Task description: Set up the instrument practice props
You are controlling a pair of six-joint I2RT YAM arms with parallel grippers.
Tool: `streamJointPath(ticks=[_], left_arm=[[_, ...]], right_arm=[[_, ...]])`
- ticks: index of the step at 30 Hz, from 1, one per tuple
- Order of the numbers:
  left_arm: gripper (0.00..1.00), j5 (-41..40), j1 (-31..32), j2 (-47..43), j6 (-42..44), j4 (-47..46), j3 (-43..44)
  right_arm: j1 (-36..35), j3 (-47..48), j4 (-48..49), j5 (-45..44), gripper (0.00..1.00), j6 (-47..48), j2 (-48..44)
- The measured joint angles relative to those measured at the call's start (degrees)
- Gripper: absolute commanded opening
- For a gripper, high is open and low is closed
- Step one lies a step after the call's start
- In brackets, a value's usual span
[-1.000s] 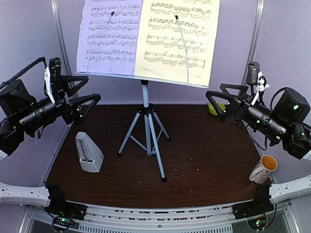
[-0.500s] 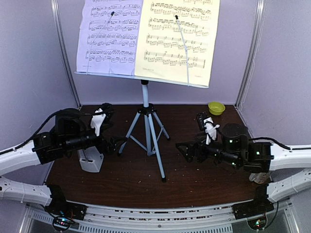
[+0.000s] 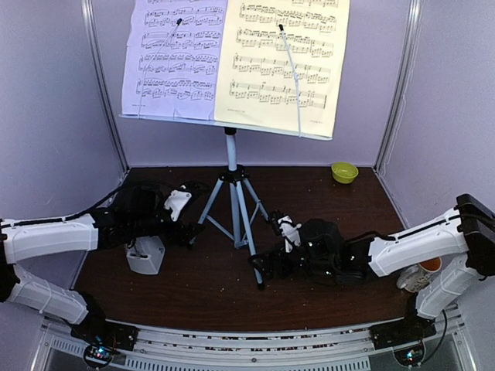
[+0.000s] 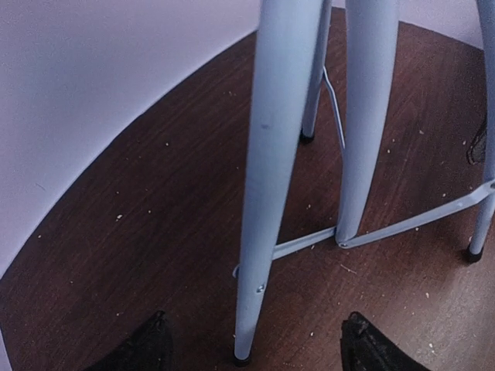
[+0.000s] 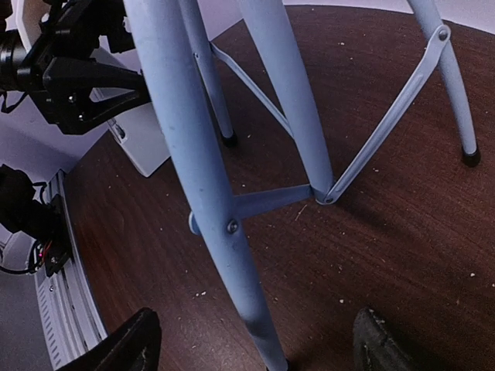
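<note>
The music stand holds a lilac page (image 3: 174, 58) and a pale yellow page (image 3: 282, 62) on its desk, above a silver tripod (image 3: 232, 205). The light grey metronome (image 3: 145, 255) stands left of it, partly behind my left arm. My left gripper (image 3: 193, 226) is low at the tripod's left leg (image 4: 267, 193); its open fingers (image 4: 147, 348) straddle the leg's foot without touching. My right gripper (image 3: 263, 267) is at the front leg (image 5: 209, 201), open, the leg midway between its fingertips (image 5: 379, 344). The metronome (image 5: 143, 147) also shows in the right wrist view.
A small green bowl (image 3: 344, 171) sits at the back right corner. A mug with orange inside (image 3: 427, 267) stands at the right edge, partly behind my right arm. Lilac walls close in the dark brown table (image 3: 332, 224) on three sides.
Both arms have swung down from raised positions at the sides and reached in low to the tripod's legs. Both pairs of jaws have narrowed a little.
</note>
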State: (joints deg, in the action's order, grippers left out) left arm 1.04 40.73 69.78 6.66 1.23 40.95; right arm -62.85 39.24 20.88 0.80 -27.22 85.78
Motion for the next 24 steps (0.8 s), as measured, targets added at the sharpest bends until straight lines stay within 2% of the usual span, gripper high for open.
streamJointPath(ticks=[10, 13, 18, 24], left_arm=[[0.68, 0.04, -0.20, 7.21, 6.03, -2.32, 0.00], [0.65, -0.35, -0.20, 8.70, 6.99, -3.41, 0.33], [0.52, -1.05, -0.20, 11.32, 8.22, -5.35, 1.68], [0.45, -1.53, -0.33, 12.31, 8.81, -6.93, 2.03]], right_arm=[[0.13, 0.02, 8.61, 2.08, 0.81, -0.02, 9.84], [0.15, 1.20, 8.74, 1.92, 0.75, 0.11, 11.56], [0.15, 2.84, 8.83, 0.13, 0.64, 0.57, 12.09], [0.15, 2.93, 7.21, -3.43, 0.53, 1.49, 12.09]])
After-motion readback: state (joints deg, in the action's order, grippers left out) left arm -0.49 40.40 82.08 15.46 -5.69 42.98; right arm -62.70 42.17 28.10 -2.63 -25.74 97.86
